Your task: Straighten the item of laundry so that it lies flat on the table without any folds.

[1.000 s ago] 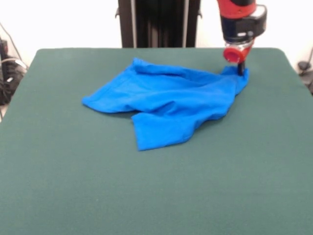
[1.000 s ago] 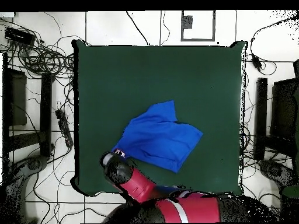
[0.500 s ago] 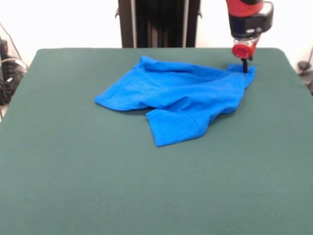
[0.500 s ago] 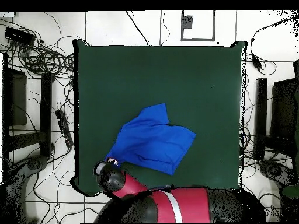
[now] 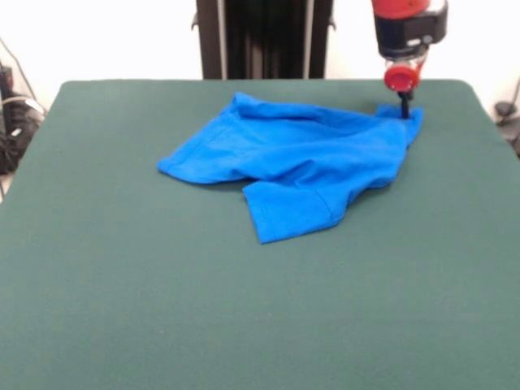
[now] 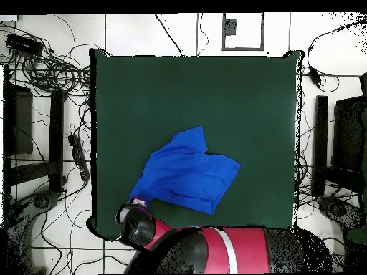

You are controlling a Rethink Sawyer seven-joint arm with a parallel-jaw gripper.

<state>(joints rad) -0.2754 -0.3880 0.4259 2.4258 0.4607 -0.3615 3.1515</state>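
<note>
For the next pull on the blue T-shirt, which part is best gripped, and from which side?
Probably the folded-over flap of the T-shirt nearest the camera in the front view. It lies doubled on the body with a free hem, so coming straight down at its outer edge and drawing it away across the table should open that fold. The end effector sits at the opposite corner.

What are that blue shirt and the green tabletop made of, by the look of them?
The shirt looks like soft, thin knit cloth, perhaps cotton: it lies crumpled in limp folds, matte, with stitched hems. The table seems covered in felt-like fabric: flat, dull dark green, no shine or grain. What lies under the cover cannot be seen.
</note>
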